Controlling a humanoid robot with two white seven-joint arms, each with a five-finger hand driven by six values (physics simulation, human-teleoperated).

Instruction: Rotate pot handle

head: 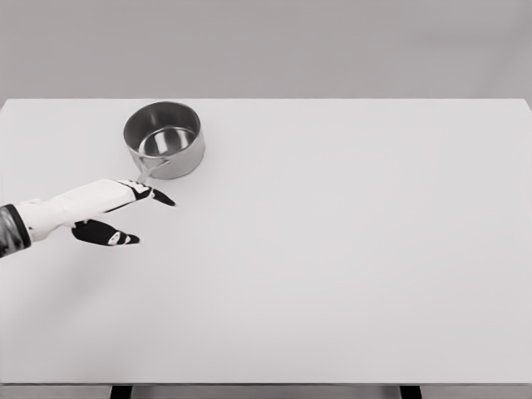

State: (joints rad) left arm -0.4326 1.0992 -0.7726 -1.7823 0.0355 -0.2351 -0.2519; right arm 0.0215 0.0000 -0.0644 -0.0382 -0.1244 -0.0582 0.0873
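A small metal pot [165,138] stands upright on the white table [332,249], at the back left. Its short handle [146,169] points toward the near side, slightly left. My left hand [133,212] comes in from the left edge, just below the handle. Its fingers [158,196] are stretched out to the right and the thumb [116,237] hangs lower, so the hand is open and holds nothing. The upper fingers lie right at the handle's tip; whether they touch it I cannot tell. The right arm is out of view.
The table's far edge runs just behind the pot. Two dark table legs [121,391] show under the near edge.
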